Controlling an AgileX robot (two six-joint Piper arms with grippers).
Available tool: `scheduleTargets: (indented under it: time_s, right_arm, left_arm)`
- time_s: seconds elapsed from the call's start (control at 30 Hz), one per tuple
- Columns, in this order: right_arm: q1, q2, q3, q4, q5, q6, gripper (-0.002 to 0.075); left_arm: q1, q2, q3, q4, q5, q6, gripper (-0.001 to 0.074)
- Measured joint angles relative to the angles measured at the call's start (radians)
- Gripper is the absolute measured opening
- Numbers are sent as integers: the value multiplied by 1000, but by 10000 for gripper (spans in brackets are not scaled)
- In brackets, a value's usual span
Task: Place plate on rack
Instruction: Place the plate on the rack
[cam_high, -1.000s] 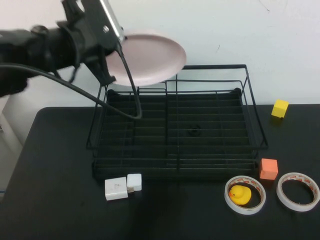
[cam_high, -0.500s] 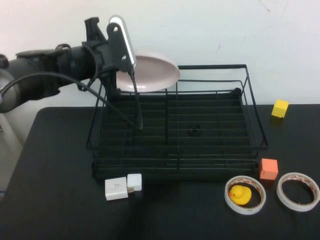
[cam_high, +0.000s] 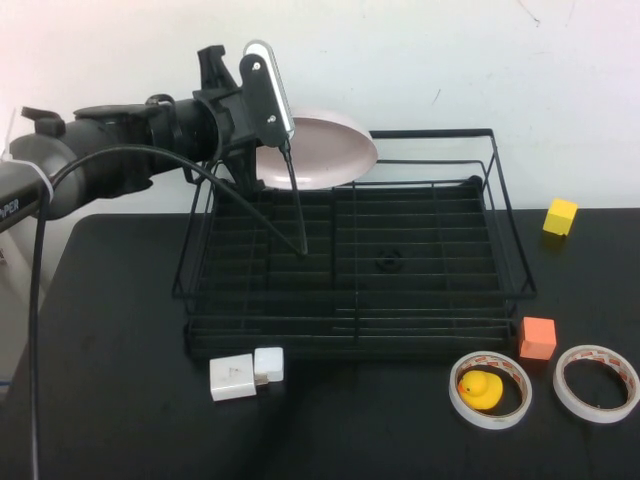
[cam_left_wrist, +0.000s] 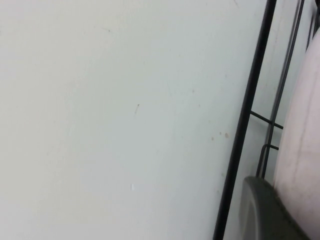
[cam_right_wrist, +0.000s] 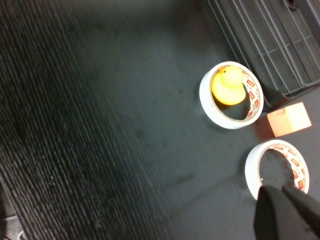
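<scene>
The pale pink plate (cam_high: 325, 150) is held tilted, nearly edge-on, over the back left corner of the black wire rack (cam_high: 430, 133). My left gripper (cam_high: 252, 160) is shut on the plate's left edge, above the rack's back left rail. In the left wrist view the plate (cam_left_wrist: 302, 150) fills the edge beside one grey finger (cam_left_wrist: 265, 210), with rack wires (cam_left_wrist: 245, 125) against the white wall. My right gripper (cam_right_wrist: 287, 212) is shut and empty, hovering over a tape ring (cam_right_wrist: 251, 167); it is outside the high view.
On the black table in front of the rack lie a white adapter (cam_high: 245, 374), a tape ring (cam_high: 455, 392) holding a yellow duck (cam_high: 478, 388), a second tape ring (cam_high: 562, 385) and an orange cube (cam_high: 537, 337). A yellow cube (cam_high: 560, 216) sits at the far right.
My left arm has lowered the plate and shifted it a little right, toward the rack's back left corner. The plate has kept about the same tilt.
</scene>
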Motion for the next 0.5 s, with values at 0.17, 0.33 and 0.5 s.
scheduleTargets:
  time_s: [0.17, 0.33, 0.5]
  right_arm:
    - [0, 0, 0, 0, 0, 0, 1]
    - [0, 0, 0, 0, 0, 2, 1]
    - [0, 0, 0, 0, 0, 4, 1]
  left_arm:
    - [0, 0, -2, 0, 1, -20, 70]
    - [0, 3, -2, 0, 4, -27, 70]
    - [0, 25, -10, 0, 6, -27, 70]
